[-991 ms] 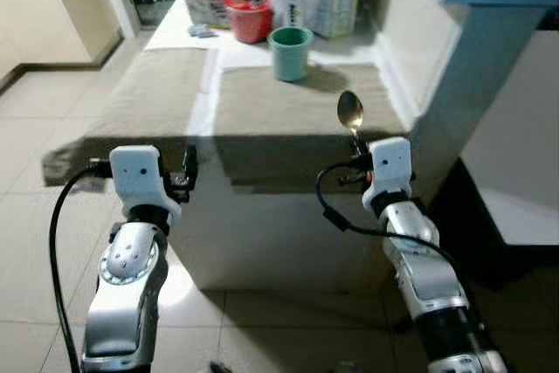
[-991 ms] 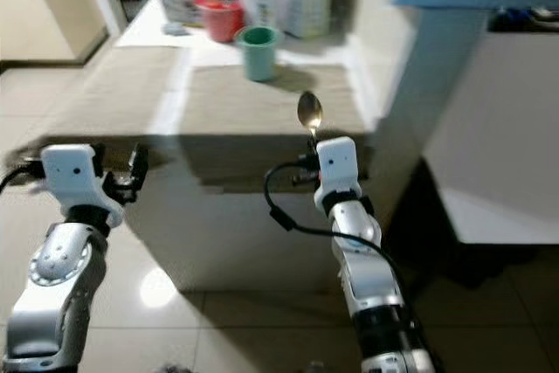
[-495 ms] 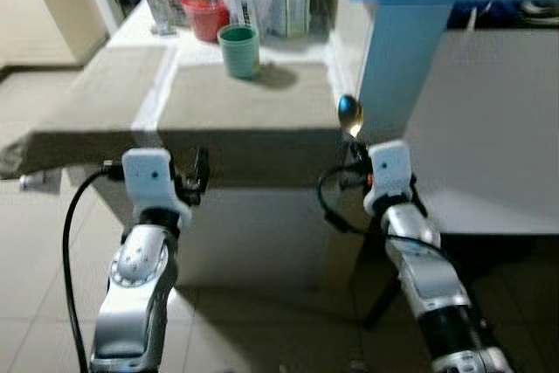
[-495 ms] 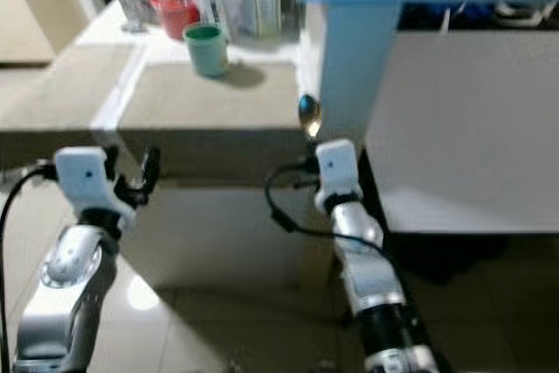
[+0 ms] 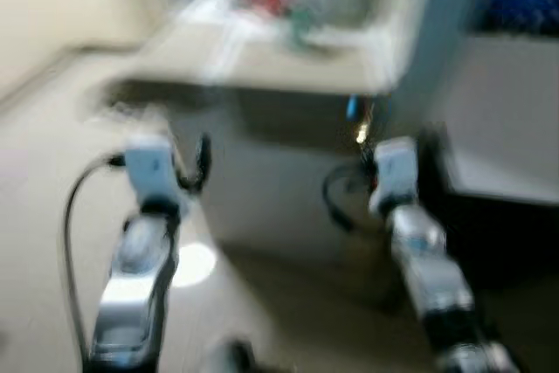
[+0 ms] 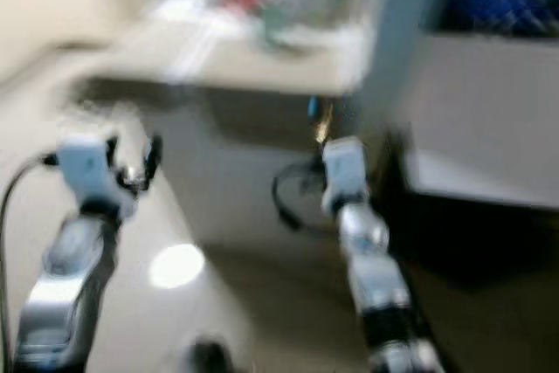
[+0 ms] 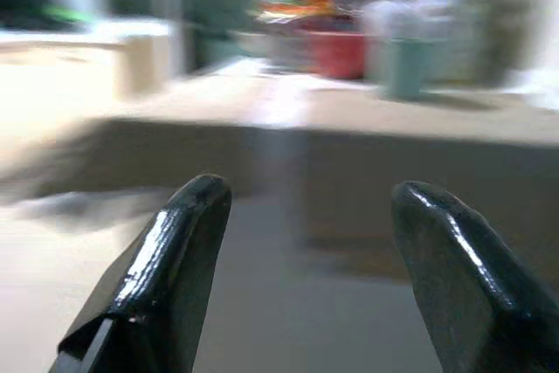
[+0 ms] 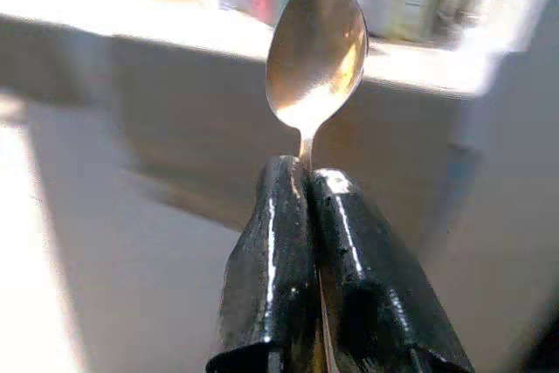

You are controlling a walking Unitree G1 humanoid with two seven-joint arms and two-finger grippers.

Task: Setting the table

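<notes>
Both eye views are blurred by motion. My right gripper [image 8: 301, 172] is shut on the handle of a metal spoon [image 8: 316, 50], whose bowl stands upright above the fingertips. In the left eye view that gripper [image 5: 367, 150] hangs in front of the table's near edge, below the tabletop. My left gripper [image 7: 306, 198] is open with nothing between its fingers [image 7: 188, 242]; it too sits before the table [image 5: 262, 67], to the left [image 5: 196, 163]. A beige placemat covers the tabletop. A green cup [image 7: 406, 67] stands on it, far from both grippers.
A red bowl [image 7: 336, 51] and several packages crowd the back of the table. A white counter with a blue top [image 5: 489, 6] rises to the right. Pale tiled floor [image 5: 52, 146] stretches to the left and under the arms.
The camera has swung and the picture has gone blurred; the table now sits higher and farther in view. Both arms keep their pose, and the spoon stays in the right gripper.
</notes>
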